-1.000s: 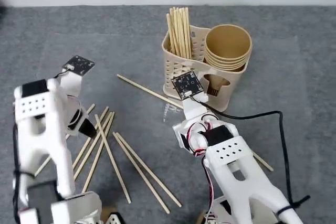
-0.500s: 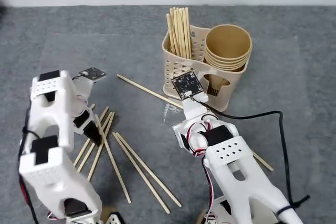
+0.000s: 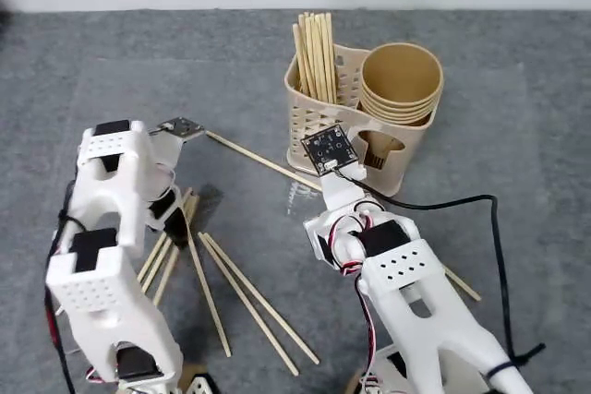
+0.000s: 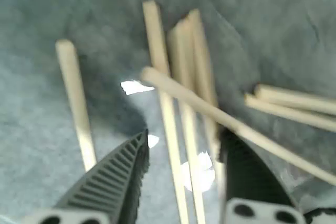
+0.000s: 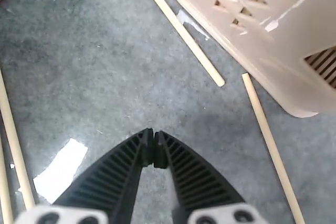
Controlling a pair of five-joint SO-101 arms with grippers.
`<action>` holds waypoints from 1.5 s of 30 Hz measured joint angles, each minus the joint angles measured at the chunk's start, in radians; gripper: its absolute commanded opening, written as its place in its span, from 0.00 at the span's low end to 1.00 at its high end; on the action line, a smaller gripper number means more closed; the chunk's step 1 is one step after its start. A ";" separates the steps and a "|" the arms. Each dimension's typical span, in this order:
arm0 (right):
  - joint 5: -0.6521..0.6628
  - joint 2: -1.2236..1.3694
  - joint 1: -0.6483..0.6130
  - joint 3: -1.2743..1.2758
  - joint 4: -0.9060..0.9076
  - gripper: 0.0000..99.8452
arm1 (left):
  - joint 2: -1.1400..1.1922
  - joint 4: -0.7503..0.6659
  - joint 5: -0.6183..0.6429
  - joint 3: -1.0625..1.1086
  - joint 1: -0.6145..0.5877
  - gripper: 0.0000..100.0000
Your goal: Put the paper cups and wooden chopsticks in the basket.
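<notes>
Our left gripper (image 4: 182, 141) gaped astride flat chopsticks (image 4: 184, 66) running lengthwise between its jaws. Our right gripper (image 5: 153, 139) was pinched closed, empty.

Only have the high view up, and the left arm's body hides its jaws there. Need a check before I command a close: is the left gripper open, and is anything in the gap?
Observer: The left wrist view shows the left gripper open, with at least two of the loose chopsticks running through the gap and one more crossing them at a slant.
Operator: Good. And the right side, is it carrying anything?
Observer: No. In the right wrist view the right gripper is shut on nothing, over the grey mat, with the basket just beyond it.
</notes>
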 measured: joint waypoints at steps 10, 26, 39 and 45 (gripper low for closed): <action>0.000 0.000 0.000 0.000 0.000 0.01 | -0.003 -0.029 0.110 0.008 0.110 0.01; 0.000 0.000 0.000 0.000 0.000 0.01 | -0.005 -0.031 0.112 0.014 0.124 0.10; 0.000 0.000 0.000 0.000 0.000 0.01 | 0.011 -0.071 0.230 -0.043 0.114 0.08; 0.000 0.000 0.000 0.000 0.000 0.01 | 0.037 -0.072 0.232 -0.049 0.181 0.01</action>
